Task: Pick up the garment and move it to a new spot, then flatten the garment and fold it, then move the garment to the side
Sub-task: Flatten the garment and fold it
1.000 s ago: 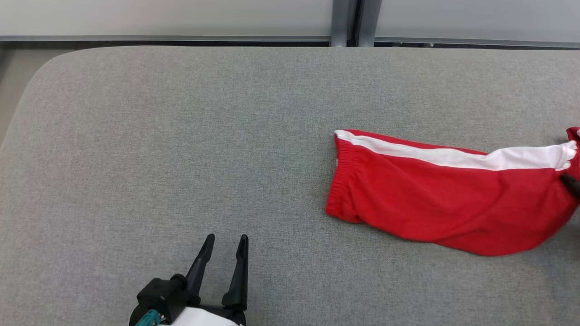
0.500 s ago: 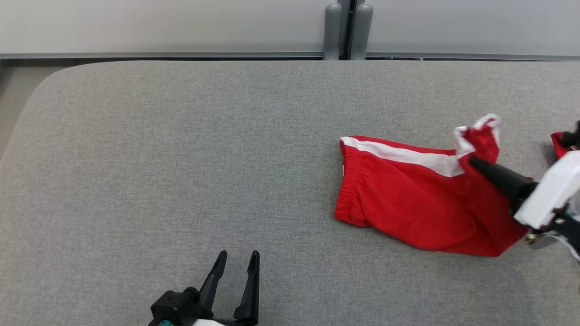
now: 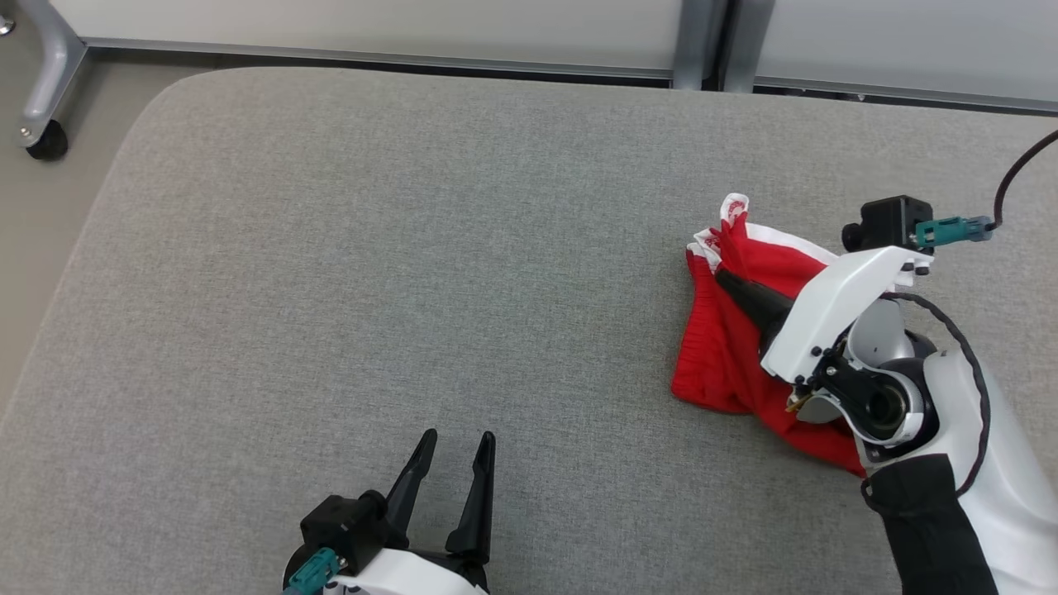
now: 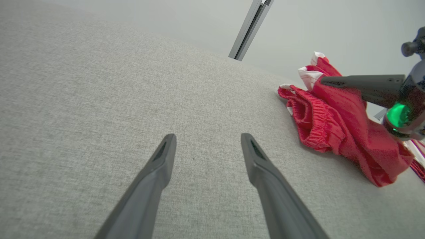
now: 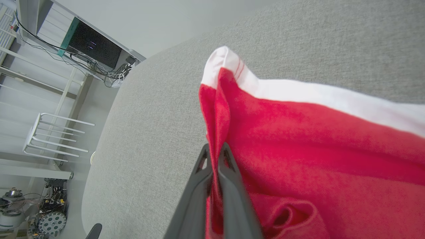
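Note:
The garment (image 3: 727, 355) is a pair of red shorts with a white side stripe, bunched on the right of the grey padded table (image 3: 372, 248). My right gripper (image 3: 721, 274) is shut on a raised red-and-white fold of it, lifted over the elastic waistband end. In the right wrist view the shut fingers (image 5: 229, 179) pinch the garment (image 5: 315, 149) fold between them. My left gripper (image 3: 459, 446) stands open near the front edge, well left of the cloth, with nothing between its fingers. In the left wrist view the garment (image 4: 335, 119) lies at the right, the right gripper (image 4: 323, 81) over it.
The table's rounded left corner drops to the floor, where a grey wheeled frame leg (image 3: 45, 91) stands. Grey posts (image 3: 702, 45) rise behind the far edge. A black cable (image 3: 1012, 178) hangs near the right arm. The right wrist view shows a white rack (image 5: 49, 136) and a monitor (image 5: 91, 43).
The camera has shifted left and down. My right gripper has carried the garment's far end leftward over the waistband, doubling the cloth up. The left gripper stays open and still.

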`<state>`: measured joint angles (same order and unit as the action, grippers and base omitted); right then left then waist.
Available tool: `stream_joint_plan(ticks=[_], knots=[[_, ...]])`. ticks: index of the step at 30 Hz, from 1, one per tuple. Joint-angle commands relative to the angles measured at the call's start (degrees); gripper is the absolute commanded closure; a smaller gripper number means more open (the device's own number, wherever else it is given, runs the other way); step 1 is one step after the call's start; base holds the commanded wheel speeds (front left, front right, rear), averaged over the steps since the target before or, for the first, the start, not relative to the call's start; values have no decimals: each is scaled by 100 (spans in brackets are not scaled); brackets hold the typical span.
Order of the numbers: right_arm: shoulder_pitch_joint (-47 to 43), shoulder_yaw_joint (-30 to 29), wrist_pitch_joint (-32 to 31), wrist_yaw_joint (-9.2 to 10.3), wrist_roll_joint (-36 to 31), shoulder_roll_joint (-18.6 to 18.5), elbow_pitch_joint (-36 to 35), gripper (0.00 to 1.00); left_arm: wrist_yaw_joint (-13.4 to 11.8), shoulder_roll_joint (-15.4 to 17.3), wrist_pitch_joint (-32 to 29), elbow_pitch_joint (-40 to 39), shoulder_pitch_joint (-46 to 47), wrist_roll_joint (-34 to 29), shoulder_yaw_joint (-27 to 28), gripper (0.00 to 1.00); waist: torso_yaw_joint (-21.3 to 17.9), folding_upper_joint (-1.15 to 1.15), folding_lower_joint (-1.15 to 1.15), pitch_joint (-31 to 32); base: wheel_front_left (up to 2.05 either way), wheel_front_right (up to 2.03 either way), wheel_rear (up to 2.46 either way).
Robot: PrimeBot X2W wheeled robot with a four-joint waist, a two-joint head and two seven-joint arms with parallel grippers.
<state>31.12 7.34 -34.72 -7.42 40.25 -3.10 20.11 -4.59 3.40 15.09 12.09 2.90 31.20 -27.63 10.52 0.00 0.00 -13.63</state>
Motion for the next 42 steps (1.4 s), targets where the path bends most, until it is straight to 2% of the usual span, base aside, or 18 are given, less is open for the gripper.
stream_joint_plan(ticks=[1, 3, 4, 9, 11, 13, 15, 18, 23, 24, 25, 27, 29, 32, 36, 39, 42], knots=[[3, -4, 93, -13, 41, 12, 63, 100, 38, 10, 7, 37, 41, 11, 42, 0, 126, 0, 0, -9, 0, 0, 0], [-54, 118, 179, -13, 200, 6, 122, 40, 39, -6, 8, 65, -22, 18, 96, 0, 134, 0, 0, 15, 0, 0, 0], [-87, 223, 225, -13, 215, 5, 99, 0, 42, -11, 7, 79, -71, 29, 133, 0, 108, 0, 0, 41, 0, 0, 0], [-406, 609, 671, -13, 435, 3, -490, 0, 72, -22, 8, 120, -355, 53, 353, 0, -174, 0, 0, 356, 0, 0, 0], [-646, 631, 907, -13, 198, -12, -953, 0, 85, 27, 8, 118, -475, 3, 449, 0, -321, 0, 0, 534, 0, 0, 0], [-950, 628, 1169, -12, -58, -197, -1498, 0, 74, 80, 7, 70, -617, -38, 593, 0, -481, 0, 0, 723, 0, 0, 0], [-1471, 507, 1574, -13, -445, -630, -2169, 0, 47, 149, 8, -29, -824, -93, 798, 0, -699, 0, 0, 969, 0, 0, 0], [-2025, 189, 2178, -13, -736, -1073, -2415, 0, 35, 181, 7, -143, -972, -190, 1014, 0, -824, 0, 0, 1151, 0, 0, 0], [-2911, -292, 3581, -13, -1517, -1719, -1940, 0, 86, 144, 8, -384, -1109, -518, 1362, 0, -861, 0, 0, 1380, 0, 0, 0], [-3055, -386, 3860, -12, -1622, -1772, -1760, 0, 103, 128, 7, -424, -1139, -596, 1438, 0, -857, 0, 0, 1393, 0, 0, 0], [-3055, -386, 3860, -12, -1622, -1772, -1760, 0, 103, 128, 7, -424, -1139, -596, 1438, 0, -857, 0, 0, 1393, 0, 0, 0], [-3287, -626, 4450, -12, -1848, -1767, -1346, 0, 142, 81, 7, -495, -1211, -753, 1567, 0, -851, 0, 0, 1410, 0, 0, 0], [-3416, -827, 4799, -13, -1925, -1655, -960, 0, 190, 57, 7, -541, -1274, -878, 1705, 0, -844, 0, 0, 1422, 0, 0, 0], [-3554, -1100, 4986, -13, -2091, -1461, -498, 0, 311, 5, 7, -533, -1401, -1036, 1868, 0, -848, 0, 0, 1435, 0, 0, 0], [-3463, -1206, 4998, -12, -2170, -1320, -542, 0, 385, -26, 7, -536, -1446, -1113, 1986, 0, -866, 0, 0, 1418, 0, 0, 0], [-3279, -1110, 4999, -12, -2235, -1312, -698, 0, 407, -36, 7, -563, -1415, -1154, 2044, 0, -857, 0, 0, 1375, 0, 0, 0], [-2928, -766, 5001, -13, -2302, -1357, -804, 0, 413, -40, 7, -623, -1281, -1118, 2038, 0, -828, 0, 0, 1226, 0, 0, 0]])
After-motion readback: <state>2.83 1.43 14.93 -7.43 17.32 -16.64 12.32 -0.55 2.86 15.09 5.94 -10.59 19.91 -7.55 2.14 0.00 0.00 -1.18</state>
